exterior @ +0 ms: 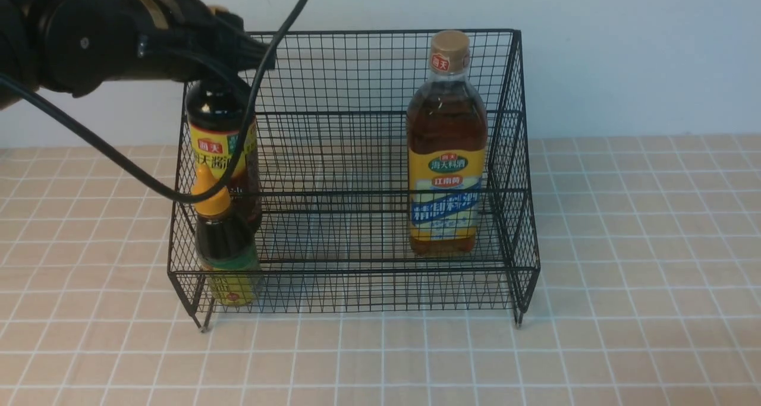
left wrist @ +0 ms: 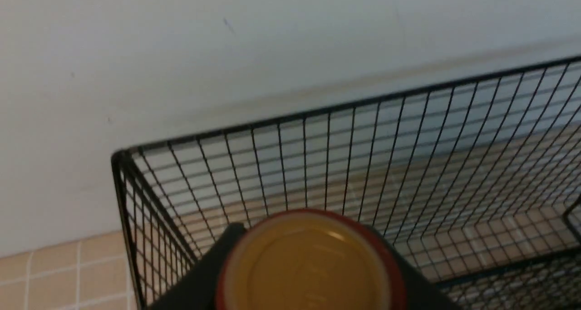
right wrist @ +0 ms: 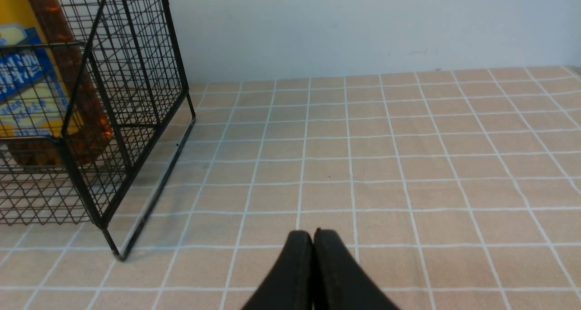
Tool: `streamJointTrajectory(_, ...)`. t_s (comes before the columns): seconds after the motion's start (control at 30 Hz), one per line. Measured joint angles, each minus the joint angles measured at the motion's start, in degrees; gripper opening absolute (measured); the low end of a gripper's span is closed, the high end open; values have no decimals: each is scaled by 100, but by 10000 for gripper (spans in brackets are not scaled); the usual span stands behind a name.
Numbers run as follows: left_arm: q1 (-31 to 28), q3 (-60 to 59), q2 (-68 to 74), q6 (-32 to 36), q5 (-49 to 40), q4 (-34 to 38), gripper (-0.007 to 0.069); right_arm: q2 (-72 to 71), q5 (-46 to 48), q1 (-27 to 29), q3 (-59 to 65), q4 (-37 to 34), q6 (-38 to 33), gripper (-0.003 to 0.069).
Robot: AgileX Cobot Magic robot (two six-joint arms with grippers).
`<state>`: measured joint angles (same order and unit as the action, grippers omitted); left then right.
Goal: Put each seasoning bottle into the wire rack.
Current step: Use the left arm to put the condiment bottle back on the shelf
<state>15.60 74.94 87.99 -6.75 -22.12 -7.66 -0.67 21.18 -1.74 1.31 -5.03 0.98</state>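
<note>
3 seasoning bottles sit inside the black wire rack (exterior: 357, 174), which stands on short feet on a beige tiled tabletop (exterior: 624, 275) against a pale wall (exterior: 624, 55). We note the tall amber bottle (exterior: 446, 156), with its tan cap and yellow-and-blue label, upright on the rear tier toward the rack's right side; the right wrist view catches its label and lower body (right wrist: 27, 92) through the rack's mesh side (right wrist: 131, 96). At the rack's left end we see the dark long-necked bottle (exterior: 221, 138) upright on the rear tier, close against the left side wall, and directly in front of it on the lower front tier the small dark bottle (exterior: 226, 251) with a yellow nozzle cap, also upright. The left gripper (exterior: 229, 43) is at the top of the long-necked bottle, its fingers closed around the neck just under the cap; in the left wrist view the reddish-rimmed cap (left wrist: 308, 264) fills the near foreground with a dark finger on either side, and the rack's back corner (left wrist: 122, 158) lies beyond it. We cannot tell whether the bottle's base rests fully on the tier or hangs just above it. The right gripper (right wrist: 313, 242) shows only in its own wrist view: its 2 black fingers are pressed together, holding nothing, above bare tiles to the right of the rack and apart from it.
</note>
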Motion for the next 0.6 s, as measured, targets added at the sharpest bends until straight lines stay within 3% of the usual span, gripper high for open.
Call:
streamJointTrajectory(0.13,0,0,0,0,-533,0,258,0,0,0,0,0,0,-15)
streamJointTrajectory(0.43,0,0,0,-26,-713,0,265,0,0,0,0,0,0,-15)
streamJointTrajectory(0.57,0,29,-31,-75,-888,0,330,0,0,0,0,0,0,-15)
streamJointTrajectory(0.6,0,45,-58,-109,-902,-18,384,0,0,0,0,0,0,-15)
